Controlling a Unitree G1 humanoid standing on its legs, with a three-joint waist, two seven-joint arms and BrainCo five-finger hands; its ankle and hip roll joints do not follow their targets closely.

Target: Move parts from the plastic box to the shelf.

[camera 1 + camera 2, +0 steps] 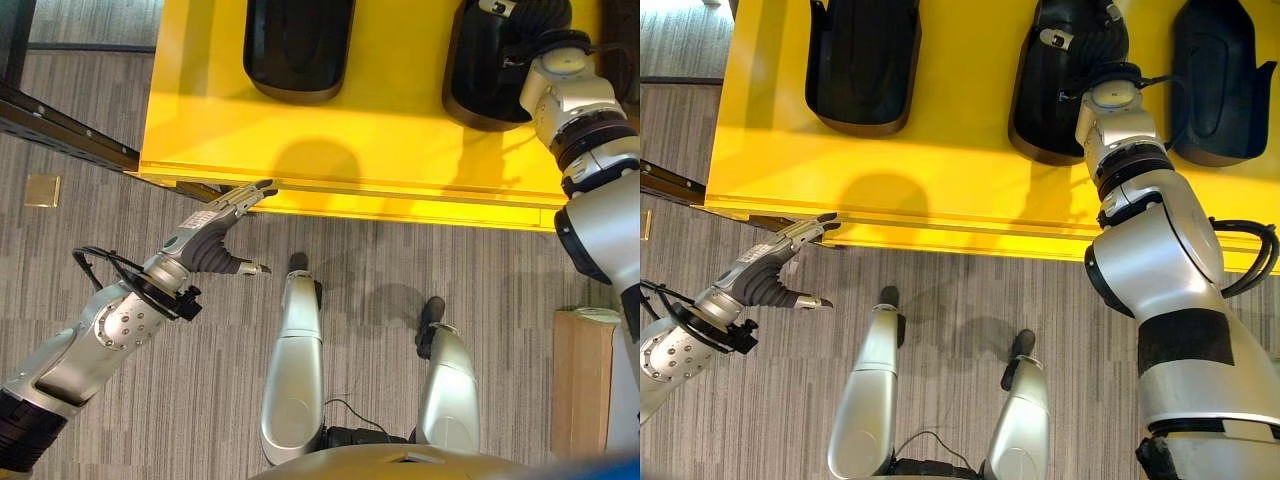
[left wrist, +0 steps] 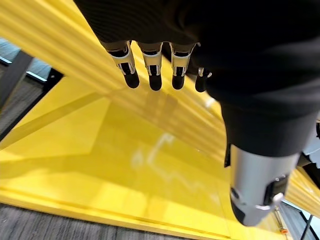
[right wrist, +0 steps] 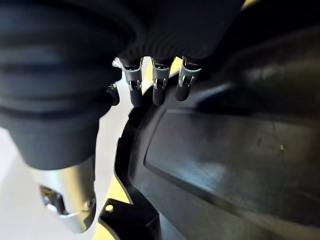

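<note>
Three black moulded parts lie on the yellow shelf (image 1: 940, 150): one at the left (image 1: 860, 60), one in the middle (image 1: 1060, 100) and one at the right (image 1: 1220, 80). My right arm reaches up over the shelf, and my right hand (image 1: 1110, 20) is above the middle part. In the right wrist view its fingers (image 3: 157, 87) stretch out over the rim of that part (image 3: 225, 165), not curled round it. My left hand (image 1: 215, 235) hangs open and empty at the shelf's front edge, fingertips above the lip. In the left wrist view its straight fingers (image 2: 154, 80) point at the yellow shelf (image 2: 150, 165).
A dark metal rail (image 1: 60, 130) runs under the shelf's left corner. A small brass plate (image 1: 42, 190) is set in the grey carpet. A light wooden box (image 1: 580, 380) stands on the floor at the right.
</note>
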